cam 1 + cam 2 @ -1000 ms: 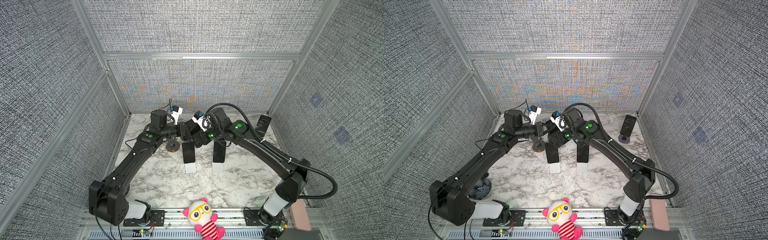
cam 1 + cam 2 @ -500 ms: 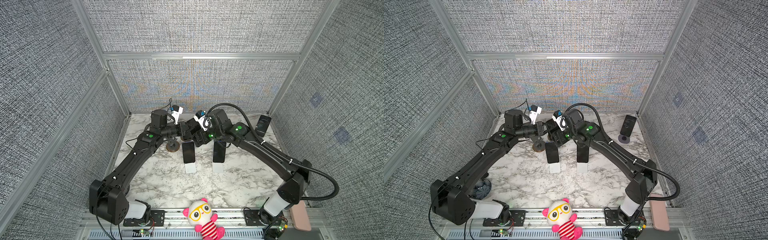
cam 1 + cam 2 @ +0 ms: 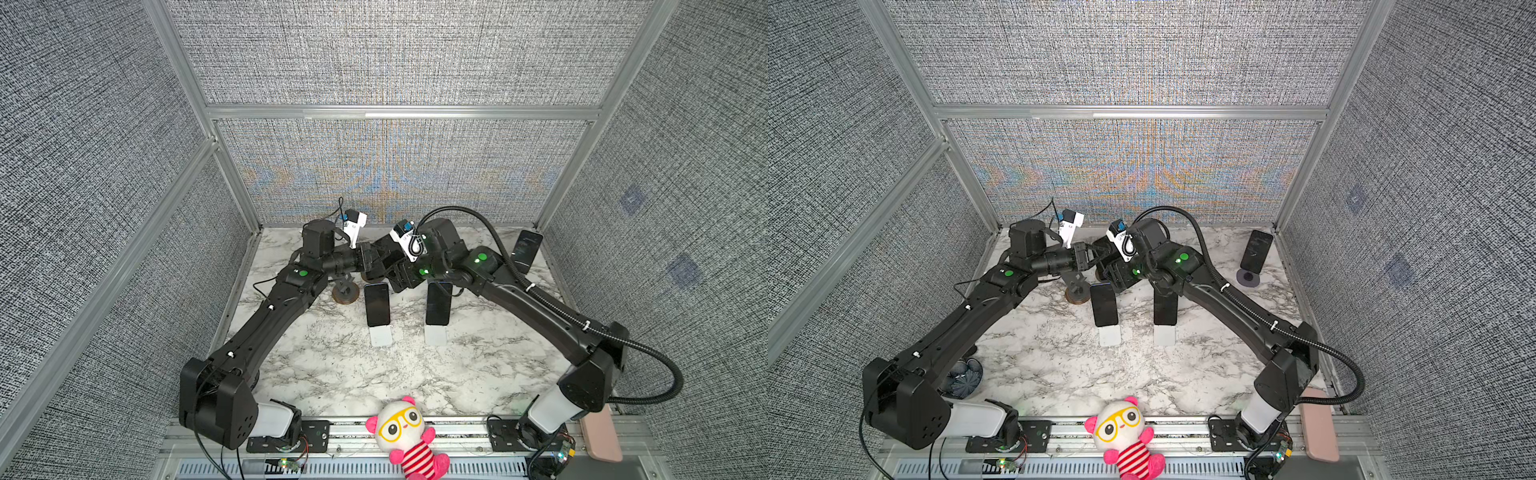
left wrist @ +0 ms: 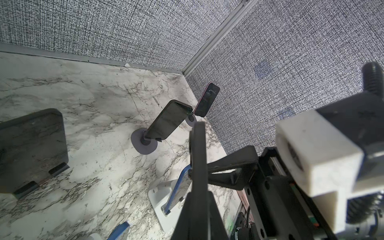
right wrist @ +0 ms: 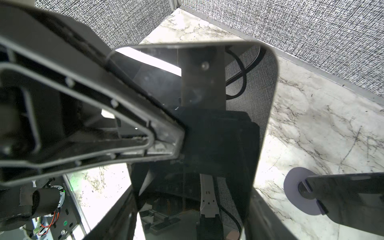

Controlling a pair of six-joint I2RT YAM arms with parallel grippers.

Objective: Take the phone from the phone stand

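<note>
A dark glossy phone [image 5: 239, 93] fills the right wrist view, its screen facing the camera. My right gripper [image 5: 194, 187] has one finger on each long edge of the phone. My left gripper [image 5: 176, 137] is shut, and its fingers pinch the phone from one side, one in front of the screen and one behind. The phone is held in the air, off its stand. In both top views the left gripper [image 3: 376, 259] and right gripper [image 3: 395, 276] meet at the back middle. There the wrists hide most of the phone. A stand with a brown round base [image 3: 345, 294] stands just in front of them.
Two phones lean on white stands [image 3: 380, 334] [image 3: 436, 334] mid-table. Another phone [image 3: 526, 250] stands in the back right corner. A phone on a lavender round base [image 5: 295, 182] stands close by the right wrist. A plush toy [image 3: 409, 432] lies on the front rail.
My right gripper's jaws have narrowed from wide open onto the phone's edges, and its wrist has shifted slightly. The left arm has not moved.
</note>
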